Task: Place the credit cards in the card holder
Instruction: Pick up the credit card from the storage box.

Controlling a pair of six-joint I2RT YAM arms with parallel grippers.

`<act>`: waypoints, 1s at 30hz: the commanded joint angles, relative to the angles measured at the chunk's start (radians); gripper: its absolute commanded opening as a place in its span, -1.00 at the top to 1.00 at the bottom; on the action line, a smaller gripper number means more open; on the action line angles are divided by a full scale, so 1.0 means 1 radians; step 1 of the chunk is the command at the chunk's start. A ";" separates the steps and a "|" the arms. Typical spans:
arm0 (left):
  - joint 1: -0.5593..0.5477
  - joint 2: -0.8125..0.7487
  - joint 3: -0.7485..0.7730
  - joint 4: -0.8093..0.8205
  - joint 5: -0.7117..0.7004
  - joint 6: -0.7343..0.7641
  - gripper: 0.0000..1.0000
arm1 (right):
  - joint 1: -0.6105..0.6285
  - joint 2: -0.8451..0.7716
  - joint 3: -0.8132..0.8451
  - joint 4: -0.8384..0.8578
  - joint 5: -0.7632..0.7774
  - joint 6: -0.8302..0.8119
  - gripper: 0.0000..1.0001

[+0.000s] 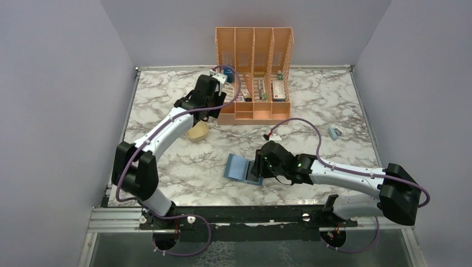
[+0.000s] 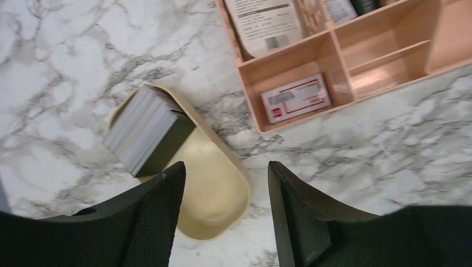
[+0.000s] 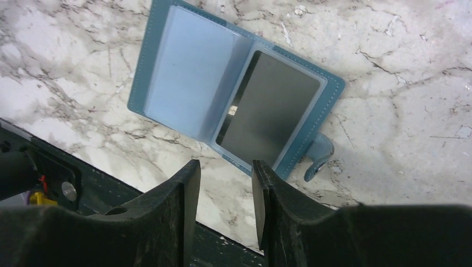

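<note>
- The holder (image 3: 183,72) lies open and flat on the marble table (image 3: 389,83), towards the front edge; its inside is light blue; its tab (image 3: 318,156) sticks out from one side.
- One dark card (image 3: 273,108) sits in the clear pocket on the half next to the tab.
- The right gripper (image 3: 225,167) hangs over the holder's near edge; its fingers are slightly apart with nothing between them.
- The stack of cards (image 2: 147,128) is well apart from the holder, further back on the left; it rests tilted at one end of a beige tray (image 2: 217,194).
- The left gripper (image 2: 225,172) hangs above the tray; its fingers are spread wide and hold nothing.
- An orange organiser (image 2: 334,61) stands just beside the tray at the back of the table; small boxes lie in its compartments.
</note>
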State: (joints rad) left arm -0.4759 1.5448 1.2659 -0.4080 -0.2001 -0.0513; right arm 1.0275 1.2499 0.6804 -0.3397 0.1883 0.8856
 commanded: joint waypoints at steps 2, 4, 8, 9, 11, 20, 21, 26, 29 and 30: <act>0.052 0.144 0.129 -0.054 -0.068 0.325 -0.20 | -0.001 0.006 0.059 0.008 -0.026 -0.011 0.20; 0.080 0.226 0.173 -0.069 -0.071 0.370 -0.20 | -0.001 0.013 0.064 0.002 -0.029 -0.011 0.20; 0.121 0.342 0.245 -0.096 -0.115 0.411 -0.20 | -0.002 0.023 0.078 -0.013 -0.030 -0.008 0.20; 0.131 0.362 0.253 -0.095 -0.128 0.418 -0.19 | -0.001 0.025 0.084 -0.019 -0.027 -0.008 0.20; 0.155 0.392 0.260 -0.095 -0.124 0.435 -0.17 | -0.001 0.032 0.097 -0.033 -0.021 -0.008 0.20; 0.209 0.380 0.190 -0.035 -0.082 0.497 -0.09 | -0.001 0.058 0.112 -0.043 -0.009 -0.002 0.20; 0.210 0.376 0.182 -0.030 -0.080 0.499 -0.08 | -0.001 0.064 0.115 -0.045 -0.009 -0.003 0.20; 0.212 0.372 0.161 -0.023 -0.056 0.505 -0.05 | -0.002 0.078 0.130 -0.053 -0.006 -0.015 0.20; 0.212 0.365 0.155 -0.023 -0.054 0.508 -0.05 | -0.002 0.076 0.129 -0.056 -0.003 -0.016 0.20; 0.212 0.365 0.152 -0.022 -0.061 0.510 -0.05 | -0.002 0.073 0.128 -0.056 -0.002 -0.014 0.20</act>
State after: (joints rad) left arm -0.2695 1.9533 1.4338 -0.4423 -0.2779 0.4408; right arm 1.0271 1.3243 0.7822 -0.3836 0.1711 0.8848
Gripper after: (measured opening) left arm 0.530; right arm 0.400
